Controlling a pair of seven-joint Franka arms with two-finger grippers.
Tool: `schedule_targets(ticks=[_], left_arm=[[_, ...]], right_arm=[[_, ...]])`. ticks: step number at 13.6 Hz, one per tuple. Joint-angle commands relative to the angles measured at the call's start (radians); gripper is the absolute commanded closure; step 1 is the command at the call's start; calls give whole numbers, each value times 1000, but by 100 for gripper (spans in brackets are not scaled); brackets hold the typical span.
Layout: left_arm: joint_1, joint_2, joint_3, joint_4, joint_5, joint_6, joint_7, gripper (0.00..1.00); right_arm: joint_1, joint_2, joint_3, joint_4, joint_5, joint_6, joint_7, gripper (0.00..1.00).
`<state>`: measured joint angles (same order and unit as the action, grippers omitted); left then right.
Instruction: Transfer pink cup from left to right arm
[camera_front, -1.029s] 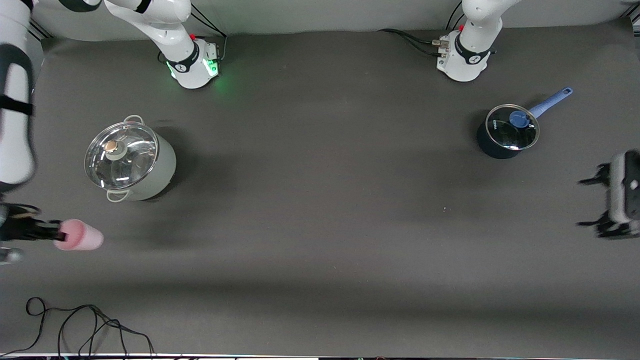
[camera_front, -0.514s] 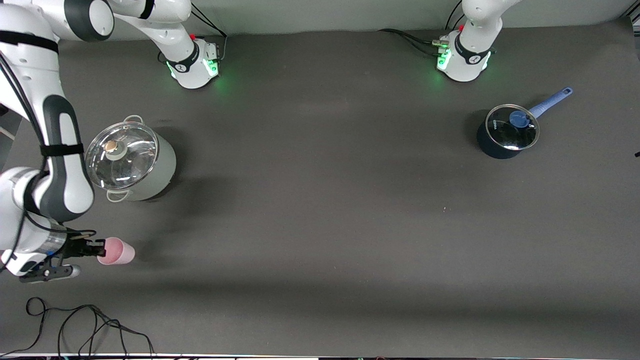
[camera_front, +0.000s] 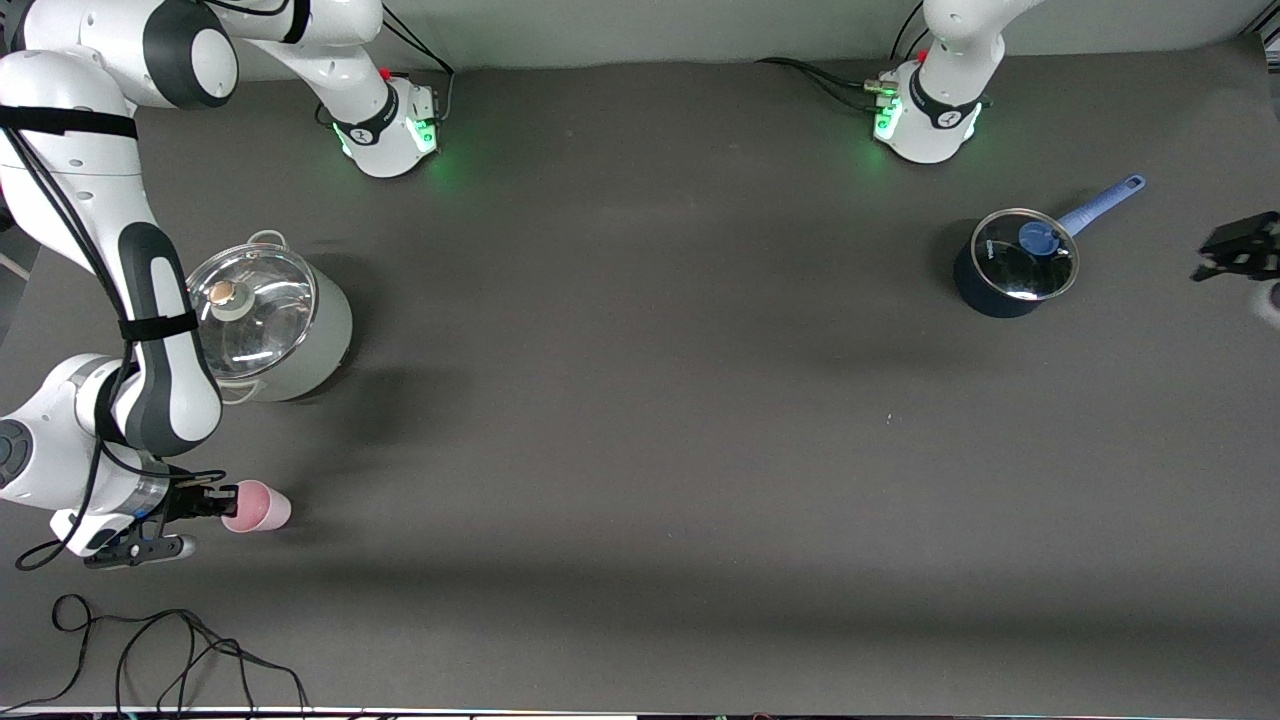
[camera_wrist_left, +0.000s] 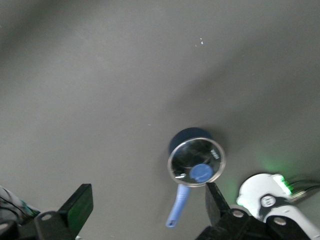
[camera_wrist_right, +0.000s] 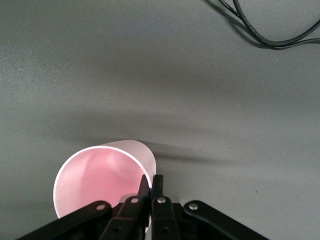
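The pink cup (camera_front: 257, 507) is pinched at its rim by the right gripper (camera_front: 205, 500), nearer the front camera than the grey pot (camera_front: 268, 322). The left gripper (camera_wrist_left: 145, 210) is held spread and empty above the blue saucepan (camera_wrist_left: 196, 159).

1. The front camera sits high, facing both arm bases, looking down on the whole dark bench (camera_front: 640, 420).
2. The left wrist camera looks down from well above on the blue saucepan (camera_wrist_left: 196, 159), which the front view shares (camera_front: 1012, 265).
3. The right wrist camera is very close to the pink cup (camera_wrist_right: 102, 177), also seen from the front (camera_front: 257, 507).
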<state>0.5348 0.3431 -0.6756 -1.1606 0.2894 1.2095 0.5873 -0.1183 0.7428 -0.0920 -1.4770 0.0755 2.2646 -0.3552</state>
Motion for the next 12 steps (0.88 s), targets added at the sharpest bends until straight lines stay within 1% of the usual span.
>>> schedule_targets(ticks=[1,2,3,4,5,7,10,11,12], left_arm=[[-13,2,8,-25,-65,-42,-143,0],[-13,8,7,-36,-81,-45,-185,0],[-24,10,7,-45,-81,-42,-202,0],[-51,11,8,-54,-72,-36,-214,0],[-73,16,10,-57,-67,-41,-243,0],[-99,16,10,-62,-67,-50,-297,0],[-111,14,22,-74,-75,-48,-314,0],[-122,11,31,-86,-81,-45,-322,0],[-165,8,81,-88,-82,-51,-333,0]], right_arm=[[0,13,0,14,3,3,-21,93],[0,13,0,14,3,3,-24,75],[-3,12,0,14,3,1,-24,30],[-6,9,0,14,3,0,-24,8],[-9,7,0,12,3,-2,-24,1],[-11,3,0,11,3,-5,-24,1],[-12,-8,-9,17,1,-65,-76,1],[-14,-19,-9,17,-2,-76,-79,1],[-15,-28,-9,18,-6,-88,-79,1]])
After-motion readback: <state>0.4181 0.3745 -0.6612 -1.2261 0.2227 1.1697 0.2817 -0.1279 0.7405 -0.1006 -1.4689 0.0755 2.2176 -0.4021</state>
